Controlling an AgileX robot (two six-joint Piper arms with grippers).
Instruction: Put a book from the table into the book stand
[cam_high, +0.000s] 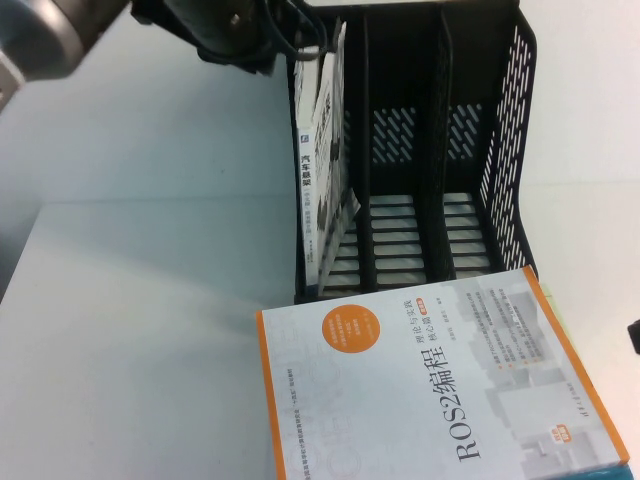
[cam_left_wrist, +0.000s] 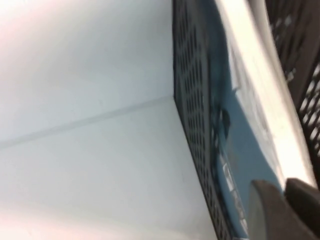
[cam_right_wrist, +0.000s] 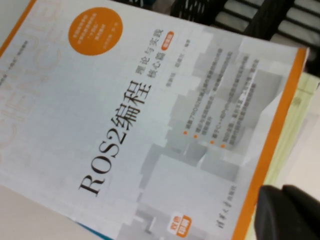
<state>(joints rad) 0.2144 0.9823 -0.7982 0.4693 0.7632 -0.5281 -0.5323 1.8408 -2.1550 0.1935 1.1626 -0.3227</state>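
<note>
The white book (cam_high: 322, 170) with black Chinese title and a blue strip stands tilted in the leftmost slot of the black book stand (cam_high: 470, 150) on the white table (cam_high: 130, 330). My left gripper (cam_high: 285, 50) is at the book's top edge, above the stand's left wall. In the left wrist view the left gripper (cam_left_wrist: 285, 192) has its dark fingers (cam_left_wrist: 265, 210) close together on the book (cam_left_wrist: 250, 145), next to the stand's perforated wall (cam_left_wrist: 192, 100). My right gripper (cam_right_wrist: 287, 210) is shut and empty, hovering by the ROS2 book's orange edge.
The orange-edged ROS2 book (cam_high: 430, 390) lies flat in front of the stand, also in the right wrist view (cam_right_wrist: 140, 115), with a pale green sheet (cam_right_wrist: 300, 105) under its edge. The stand's middle and right slots hold nothing. A bit of the right arm (cam_high: 634, 336) shows at the right edge.
</note>
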